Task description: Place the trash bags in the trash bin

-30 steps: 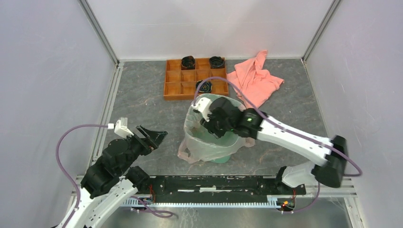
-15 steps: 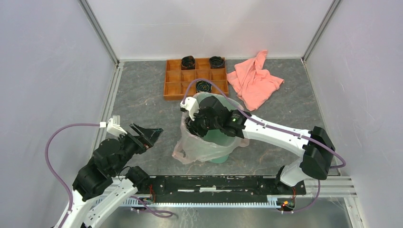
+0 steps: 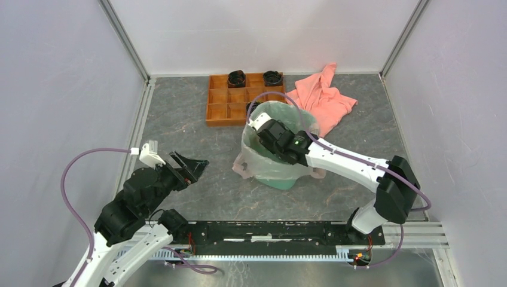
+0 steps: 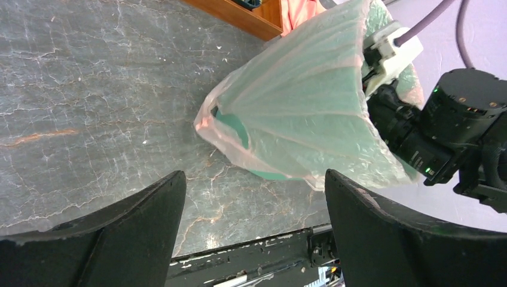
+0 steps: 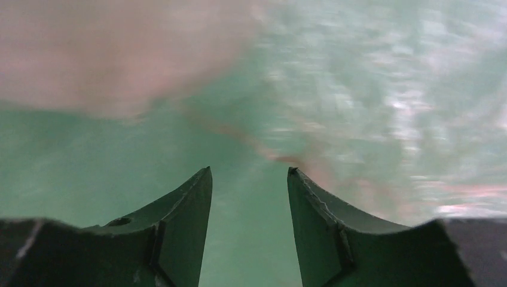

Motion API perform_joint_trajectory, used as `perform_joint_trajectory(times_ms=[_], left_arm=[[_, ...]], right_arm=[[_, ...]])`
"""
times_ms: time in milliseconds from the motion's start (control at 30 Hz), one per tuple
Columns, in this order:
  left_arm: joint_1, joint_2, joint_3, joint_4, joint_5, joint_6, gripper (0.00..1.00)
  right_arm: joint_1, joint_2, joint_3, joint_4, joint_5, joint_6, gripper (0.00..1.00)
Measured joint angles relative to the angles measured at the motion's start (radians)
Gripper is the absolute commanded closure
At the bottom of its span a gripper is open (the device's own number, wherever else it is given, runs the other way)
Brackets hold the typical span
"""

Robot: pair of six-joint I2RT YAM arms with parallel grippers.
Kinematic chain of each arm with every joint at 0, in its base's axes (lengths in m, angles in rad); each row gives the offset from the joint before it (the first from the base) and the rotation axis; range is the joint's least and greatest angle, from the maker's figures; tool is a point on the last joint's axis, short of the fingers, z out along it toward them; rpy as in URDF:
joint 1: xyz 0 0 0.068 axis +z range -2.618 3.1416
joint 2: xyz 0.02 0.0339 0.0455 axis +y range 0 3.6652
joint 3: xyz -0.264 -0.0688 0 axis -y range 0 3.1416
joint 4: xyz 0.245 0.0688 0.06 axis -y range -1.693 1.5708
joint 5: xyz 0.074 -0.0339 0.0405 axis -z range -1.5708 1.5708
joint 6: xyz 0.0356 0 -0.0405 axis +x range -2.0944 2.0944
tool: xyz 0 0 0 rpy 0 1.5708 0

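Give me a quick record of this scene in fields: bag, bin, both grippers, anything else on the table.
trash bin: mint green, centre of the workspace
trash bag: pale pink film draped over the bin's rim and outer walls
right gripper: inside the bin, jaws apart, nothing seen between them
left gripper: wide open, empty, left of the bin, apart from it
orange tray: at the back, just behind the bin, dark round items in some compartments
pink towel: crumpled, back right

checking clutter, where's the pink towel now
In the top view the pink towel lies crumpled at the back right of the table, just right of the orange tray and behind the green bin.
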Motion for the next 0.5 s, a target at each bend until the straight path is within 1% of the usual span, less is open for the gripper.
perform_joint_trajectory(times_ms=[100,300,400,500], left_arm=[[0.000,0.011,0.011,0.000,0.003,0.001,0.07],[0.000,0.011,0.056,-0.002,0.003,0.023,0.03],[0.000,0.023,0.116,-0.009,0.003,0.049,0.02],[0.000,0.038,0.192,-0.011,0.005,0.083,0.00]], right_arm=[[0.039,0.016,0.001,0.005,-0.083,-0.005,0.43],[0.137,0.033,-0.017,0.136,-0.390,0.027,0.42],[0.163,0.084,-0.006,0.203,-0.529,0.039,0.42],[0.182,0.163,0.040,0.246,-0.655,0.041,0.42]])
